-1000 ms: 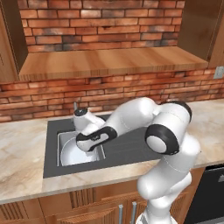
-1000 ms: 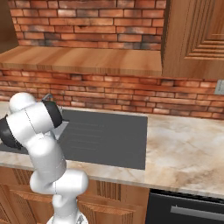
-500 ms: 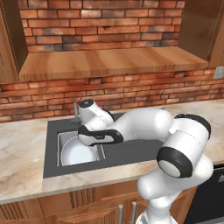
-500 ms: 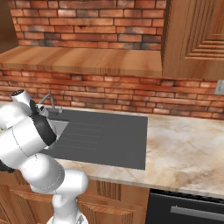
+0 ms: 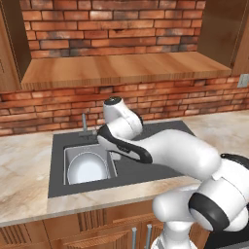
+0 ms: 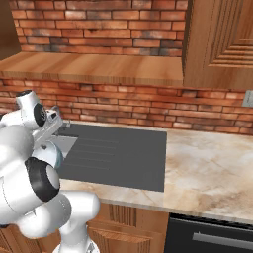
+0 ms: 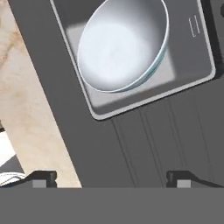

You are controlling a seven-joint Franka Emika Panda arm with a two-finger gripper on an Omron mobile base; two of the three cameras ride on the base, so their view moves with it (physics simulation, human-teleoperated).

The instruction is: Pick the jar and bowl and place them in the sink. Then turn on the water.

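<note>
The pale blue-white bowl (image 7: 122,43) lies tilted in the sink (image 7: 199,65) and takes up most of the light-grey basin; it also shows as the bowl (image 5: 87,168) in the left base view. My gripper (image 7: 111,178) is open with nothing between its fingertips (image 7: 41,177). It hangs over the dark grey surround just beside the basin, clear of the bowl. The slim grey faucet (image 5: 84,124) stands behind the basin with no water falling from it. The jar is out of view.
A ribbed dark drainboard (image 6: 118,153) runs right of the basin. Marble counter (image 6: 212,168) lies on both sides. The brick wall and a wooden shelf (image 5: 121,68) stand behind. My white arm (image 5: 180,155) reaches across the drainboard.
My hand has lifted out of the basin, away from the bowl, and moved to the basin's right edge. The elbow swung right and lower. The gripper stayed open.
</note>
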